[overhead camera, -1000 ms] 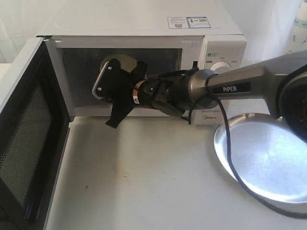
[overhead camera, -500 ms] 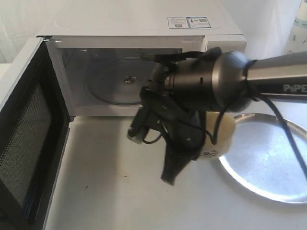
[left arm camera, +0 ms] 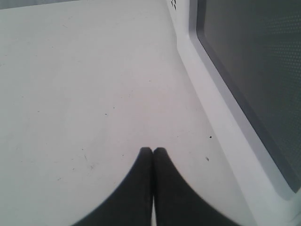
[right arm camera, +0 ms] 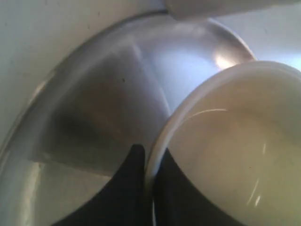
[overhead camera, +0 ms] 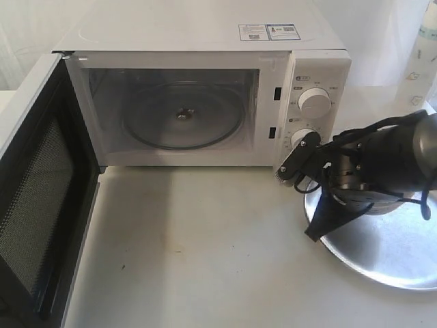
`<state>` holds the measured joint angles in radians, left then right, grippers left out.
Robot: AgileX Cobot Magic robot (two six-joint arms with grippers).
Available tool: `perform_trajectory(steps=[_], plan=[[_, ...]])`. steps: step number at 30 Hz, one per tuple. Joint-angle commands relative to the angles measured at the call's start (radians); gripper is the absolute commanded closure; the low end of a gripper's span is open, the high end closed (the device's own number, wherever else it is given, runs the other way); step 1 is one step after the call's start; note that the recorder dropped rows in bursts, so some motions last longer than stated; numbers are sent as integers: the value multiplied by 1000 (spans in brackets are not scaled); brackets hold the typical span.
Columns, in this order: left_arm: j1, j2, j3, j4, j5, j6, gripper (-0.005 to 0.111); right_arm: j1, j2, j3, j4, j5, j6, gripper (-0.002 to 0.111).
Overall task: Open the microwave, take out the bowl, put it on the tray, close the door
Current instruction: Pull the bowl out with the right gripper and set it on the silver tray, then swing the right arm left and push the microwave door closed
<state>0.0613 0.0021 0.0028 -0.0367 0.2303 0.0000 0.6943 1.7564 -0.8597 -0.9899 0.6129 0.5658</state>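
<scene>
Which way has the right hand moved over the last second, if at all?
Yes. Judged against the microwave, the right hand has come out from inside it and swung right. It is now over the tray, shut on the rim of the bowl.

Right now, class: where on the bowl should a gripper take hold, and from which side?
By the rim, from above: one finger inside the wall, one outside, as the right gripper does over the tray. The bowl is open side up and its wall is thin, so it fits between the fingers; its round body looks too wide to span.
</scene>
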Motion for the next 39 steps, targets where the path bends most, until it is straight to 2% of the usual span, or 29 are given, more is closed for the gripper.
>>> perform_trajectory(steps=[1, 3, 5, 7, 10, 12, 18, 20, 21, 22, 24, 26, 28, 33, 39], plan=[[-5, -2, -3, -8, 3, 0, 107, -51, 1, 6, -130, -151, 137, 108], [-5, -2, -3, -8, 3, 0, 107, -53, 1, 6, -205, -155, 196, 108], [-5, -2, -3, -8, 3, 0, 107, -54, 1, 6, -269, -142, 238, 101], [-5, -2, -3, -8, 3, 0, 107, -54, 1, 6, -288, -123, 249, 86], [-5, -2, -3, -8, 3, 0, 107, -54, 1, 6, -285, -121, 250, 57], [-5, -2, -3, -8, 3, 0, 107, -54, -1, 6, -282, -110, 289, 50], [-5, -2, -3, -8, 3, 0, 107, -43, -115, 8, -206, -87, 301, 52], [-5, -2, -3, -8, 3, 0, 107, -7, -206, 8, -187, -171, 301, 66], [-5, -2, -3, -8, 3, 0, 107, 19, -275, 8, -170, -321, 301, 80], [-5, -2, -3, -8, 3, 0, 107, 32, -300, 8, -167, -426, 303, 87], [-5, -2, -3, -8, 3, 0, 107, 58, -347, 6, -167, -759, 309, 109], [-5, -2, -3, -8, 3, 0, 107, 84, -347, -21, -141, -1073, 296, 108], [-5, -2, -3, -8, 3, 0, 107, 141, -314, -80, -63, -1259, 244, 108], [-5, -2, -3, -8, 3, 0, 107, 322, -183, -278, 168, -1209, 0, 108], [-5, -2, -3, -8, 3, 0, 107, 496, 66, -574, 185, -1121, -165, 108]])
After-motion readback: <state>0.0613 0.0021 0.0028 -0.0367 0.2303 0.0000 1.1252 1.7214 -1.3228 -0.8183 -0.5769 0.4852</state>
